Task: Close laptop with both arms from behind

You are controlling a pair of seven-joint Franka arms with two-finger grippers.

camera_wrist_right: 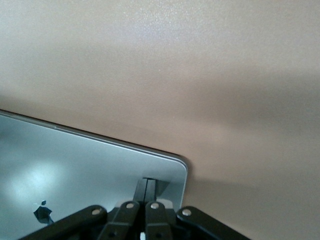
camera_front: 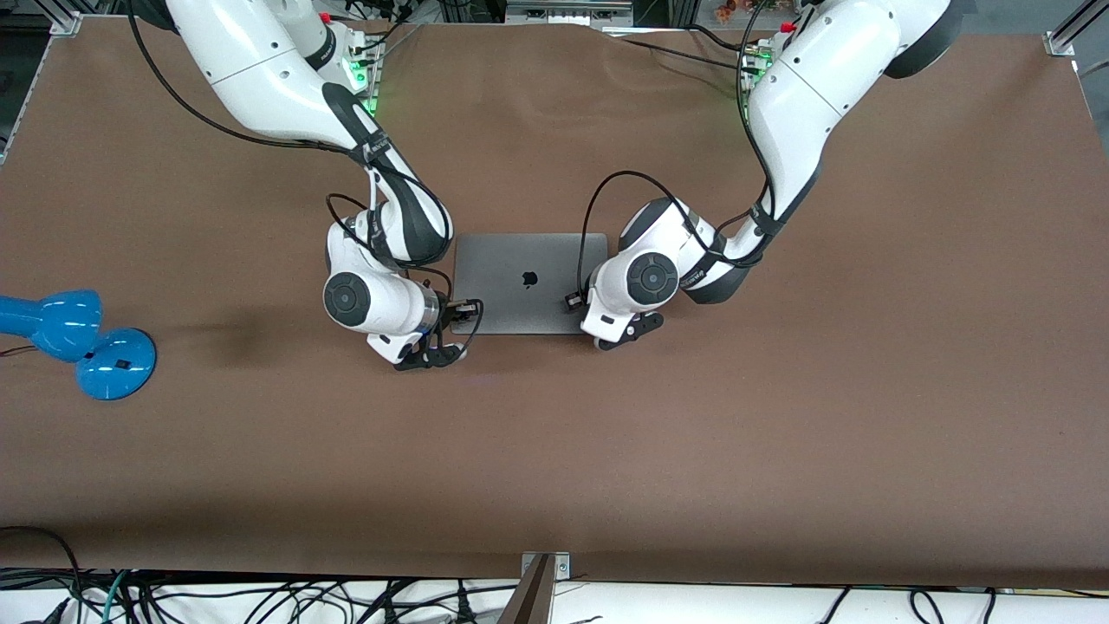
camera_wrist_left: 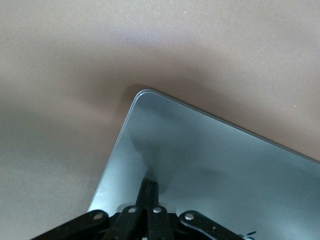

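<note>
We're in a robotics lab, not a home or office. Two white arms [camera_front: 286, 78] are bolted at one edge of a big table [camera_front: 780, 416] w/ brown cover and aluminium frame corners [camera_front: 1061, 39]. Loose cables [camera_front: 260, 598] pile up along the near edge, and green status lights [camera_front: 364, 82] glow by the arm bases.

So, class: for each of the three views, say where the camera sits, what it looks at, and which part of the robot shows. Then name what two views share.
Front view: high across the table, facing both arms; the laptop lies shut, the right gripper and left gripper on its lid.
Left wrist view: on the left arm's wrist, looking down at a lid corner; its shut fingers show.
Right wrist view: on the right wrist, over another lid corner; its shut fingers show.
Shared: both wrist views show the laptop's lid and brown table.
</note>
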